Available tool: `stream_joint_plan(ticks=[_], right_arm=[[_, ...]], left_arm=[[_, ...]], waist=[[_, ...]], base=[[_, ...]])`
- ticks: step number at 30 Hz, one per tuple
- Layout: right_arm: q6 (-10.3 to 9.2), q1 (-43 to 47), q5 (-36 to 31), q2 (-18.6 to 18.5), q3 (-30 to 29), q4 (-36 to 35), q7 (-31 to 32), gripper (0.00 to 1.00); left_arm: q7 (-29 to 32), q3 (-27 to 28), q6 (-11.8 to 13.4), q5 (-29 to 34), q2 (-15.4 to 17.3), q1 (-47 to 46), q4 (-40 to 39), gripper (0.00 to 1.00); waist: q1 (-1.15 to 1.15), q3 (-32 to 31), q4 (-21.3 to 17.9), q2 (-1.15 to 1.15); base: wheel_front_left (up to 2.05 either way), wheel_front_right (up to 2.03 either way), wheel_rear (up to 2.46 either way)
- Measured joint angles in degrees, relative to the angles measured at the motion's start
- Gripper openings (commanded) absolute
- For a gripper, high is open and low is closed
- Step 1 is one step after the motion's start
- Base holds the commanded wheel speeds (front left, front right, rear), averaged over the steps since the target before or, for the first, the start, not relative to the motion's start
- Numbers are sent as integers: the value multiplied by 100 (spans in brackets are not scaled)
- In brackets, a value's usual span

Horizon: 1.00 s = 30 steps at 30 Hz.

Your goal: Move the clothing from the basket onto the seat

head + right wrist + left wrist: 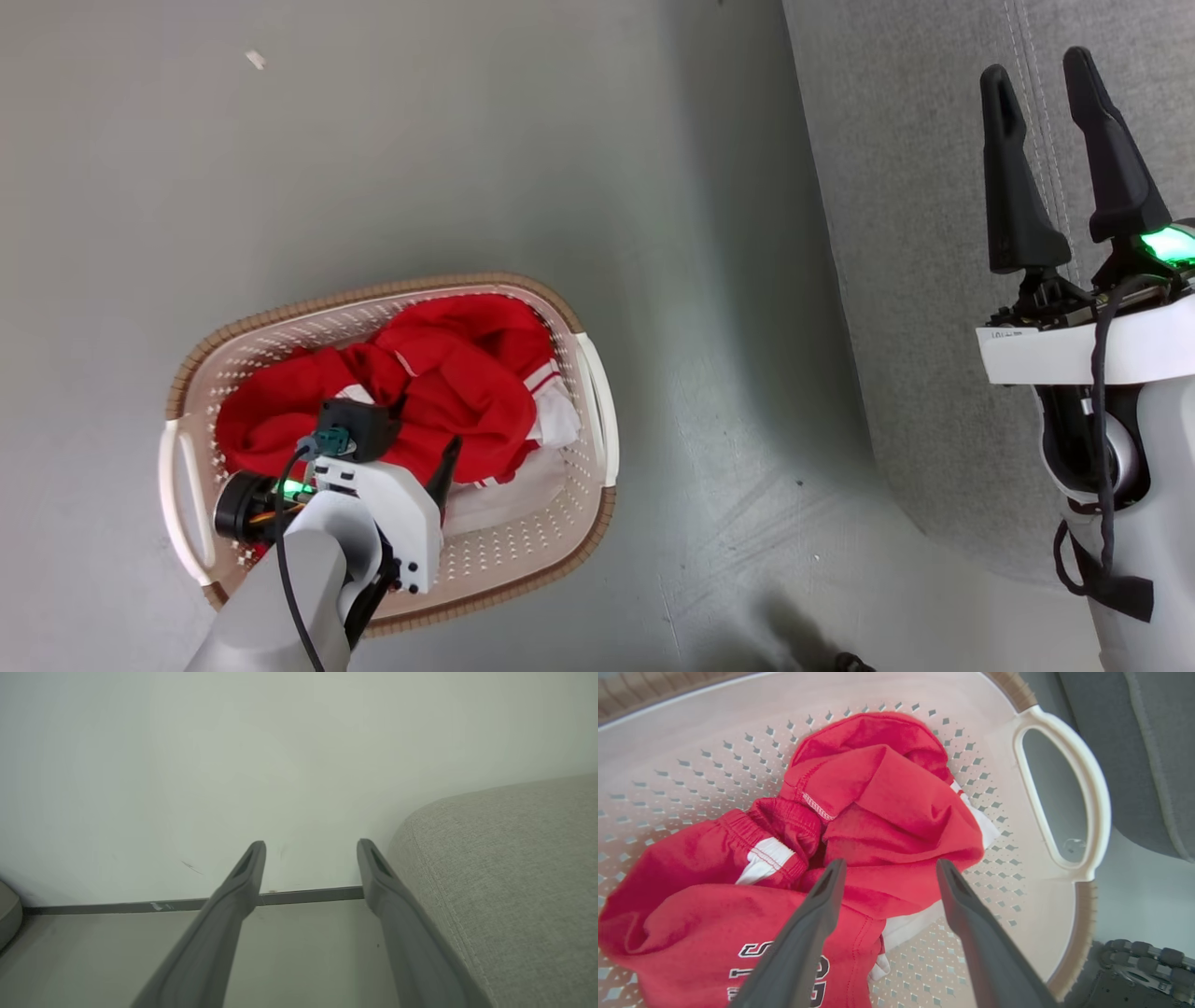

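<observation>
Both sets of jaws stand spread wide with nothing between them. My left gripper [891, 865] hangs inside the oval cream-white perforated plastic basket with the brown woven-look rim [373, 287]. Its long dark fingertips are right over the crumpled red soft-fabric clothing with white trim [448, 373], and I cannot tell whether they touch the cloth. All of the clothing lies in the basket, and one piece shows part of some black lettering with a white outline. The basket sits on the smooth grey floor [467, 140], left of the large grey fabric-upholstered seat with stitched seams [934, 280] and apart from it. My right gripper [1038, 70] is raised over the seat's edge, and its wrist view looks towards a pale wall [280, 742]
</observation>
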Motion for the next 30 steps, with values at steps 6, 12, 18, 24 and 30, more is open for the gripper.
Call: stream_joint_plan(ticks=[6, 12, 18, 24, 30], right_arm=[[0, -199, -1, 9, 78, -21, 0, 100], [0, -248, -1, 45, 185, -24, 0, 100], [0, -498, 5, 88, 203, -23, 0, 100], [0, -641, 25, 187, 270, -21, 0, 100], [0, -825, 60, 246, 345, -21, 0, 100]], left_arm=[[-1, 7, -1, -27, 2, -288, 171, 100], [51, -9, -1, -25, 63, -605, 366, 100], [153, -88, -3, 57, 223, -856, 597, 100], [254, -109, -3, 132, 341, -1165, 825, 100], [524, -142, 16, 187, 410, -1354, 1155, 100]], waist=[[0, 277, -149, 0], [0, 543, -304, 0], [0, 793, -468, 0], [0, 1062, -652, 0], [0, 1259, -793, 0]], base=[[0, 0, 0], [0, 0, 0], [0, 0, 0], [0, 0, 0], [0, 0, 0]])
